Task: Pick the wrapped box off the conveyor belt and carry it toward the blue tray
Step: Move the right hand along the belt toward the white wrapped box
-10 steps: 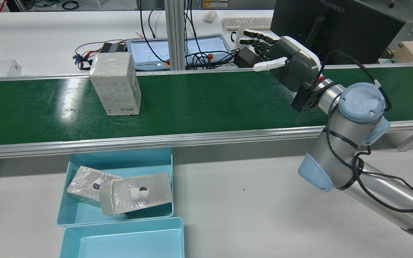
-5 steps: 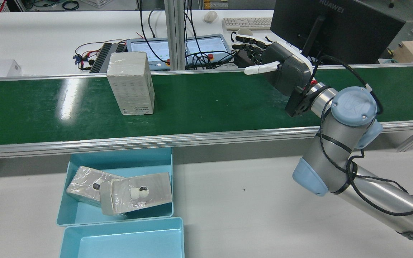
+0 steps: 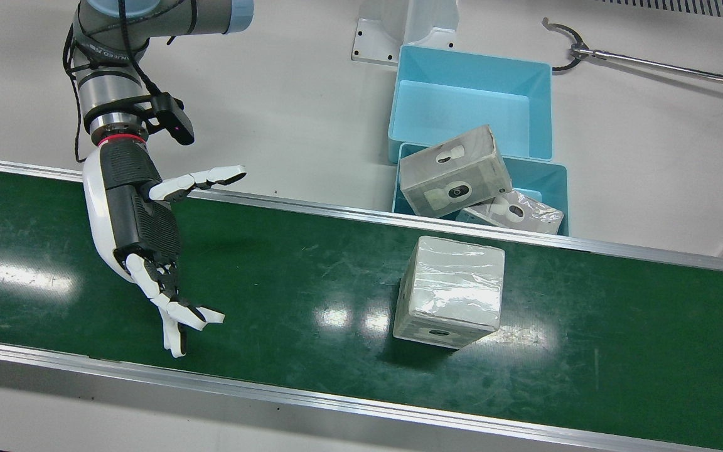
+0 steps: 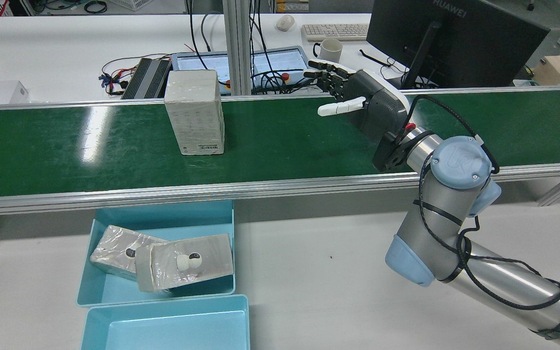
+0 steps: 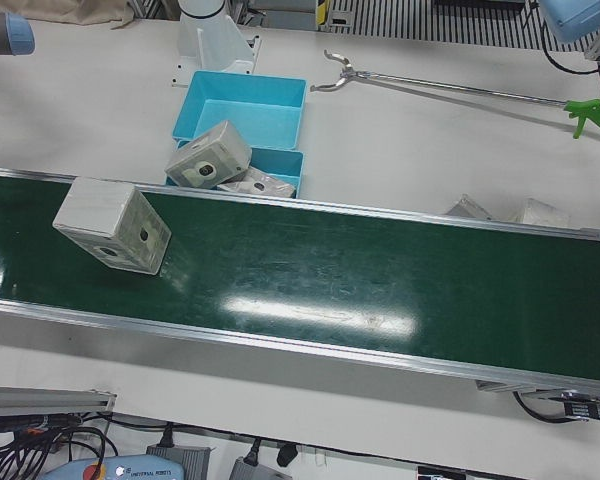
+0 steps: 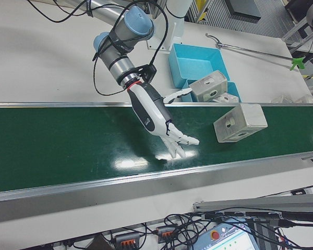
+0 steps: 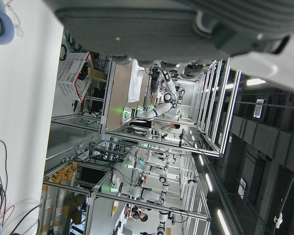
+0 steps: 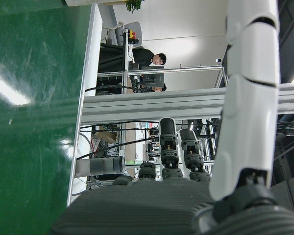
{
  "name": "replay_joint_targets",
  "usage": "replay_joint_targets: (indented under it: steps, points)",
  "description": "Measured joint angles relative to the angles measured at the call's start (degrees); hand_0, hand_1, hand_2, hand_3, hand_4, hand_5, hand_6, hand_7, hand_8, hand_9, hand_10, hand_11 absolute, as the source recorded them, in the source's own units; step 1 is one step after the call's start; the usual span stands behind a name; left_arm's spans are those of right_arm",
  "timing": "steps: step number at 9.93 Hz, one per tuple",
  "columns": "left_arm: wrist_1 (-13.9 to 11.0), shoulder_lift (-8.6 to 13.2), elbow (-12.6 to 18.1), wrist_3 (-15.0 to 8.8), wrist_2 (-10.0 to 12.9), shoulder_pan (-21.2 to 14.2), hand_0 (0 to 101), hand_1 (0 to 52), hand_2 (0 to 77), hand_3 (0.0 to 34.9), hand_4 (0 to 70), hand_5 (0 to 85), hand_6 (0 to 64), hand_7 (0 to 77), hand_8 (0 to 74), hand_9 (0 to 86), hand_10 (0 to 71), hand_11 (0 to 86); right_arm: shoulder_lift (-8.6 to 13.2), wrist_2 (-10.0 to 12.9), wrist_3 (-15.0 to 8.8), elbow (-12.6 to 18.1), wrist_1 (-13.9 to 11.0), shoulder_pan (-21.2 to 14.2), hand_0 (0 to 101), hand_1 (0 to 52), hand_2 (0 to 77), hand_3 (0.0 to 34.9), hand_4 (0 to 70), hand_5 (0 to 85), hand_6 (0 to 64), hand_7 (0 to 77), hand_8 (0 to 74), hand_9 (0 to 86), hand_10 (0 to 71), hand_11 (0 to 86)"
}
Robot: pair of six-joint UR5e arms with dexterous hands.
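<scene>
White-and-black fingers (image 3: 173, 314) of the right hand (image 3: 139, 216) are spread apart, holding nothing, above the conveyor belt (image 3: 286, 282). The wrapped box (image 3: 449, 292) stands mid-belt, well apart, near the blue tray (image 3: 553, 179) at the belt's robot-side edge. Let the box arrive between thumb and fingers before closing. The left hand is open and empty.

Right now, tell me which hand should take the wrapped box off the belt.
The right. The right hand hangs open over the conveyor belt, palm toward the wrapped box, with only bare belt between them. The left hand is not over the belt in any station view, so it looks much worse placed.
</scene>
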Motion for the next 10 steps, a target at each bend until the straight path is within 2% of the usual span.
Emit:
replay_joint_targets:
  steps: [4, 7, 10]
  points:
    - [0.0, 0.0, 0.0, 0.0, 0.0, 0.0, 0, 0.0, 0.5, 0.0, 0.0, 1.1, 0.5, 0.5, 0.5, 0.5, 0.0, 0.5, 0.36, 0.91, -0.65, -0.17, 0.0, -0.36, 47, 14.7, 9.8, 0.0, 13.6, 14.7, 8.7, 22.9, 3.3, 4.4, 0.0, 1.1]
    - [0.0, 0.0, 0.0, 0.0, 0.0, 0.0, 0, 0.0, 0.5, 0.0, 0.0, 1.1, 0.5, 0.5, 0.5, 0.0, 0.5, 0.5, 2.83, 1.39, -1.81, -2.07, 0.0, -0.99, 48, 14.7, 9.8, 0.0, 13.6, 14.7, 8.7, 22.9, 3.3, 4.9, 0.0, 1.1]
    - [0.0, 0.0, 0.0, 0.0, 0.0, 0.0, 0, 0.0, 1.1, 0.0, 0.0, 1.1, 0.5, 0.5, 0.5, 0.5, 0.0, 0.5, 4.37, 3.33, -2.11, -3.94, 0.02, -2.86, 48, 14.7, 9.8, 0.0, 13.6, 14.7, 8.7, 22.9, 3.3, 4.9, 0.0, 1.1]
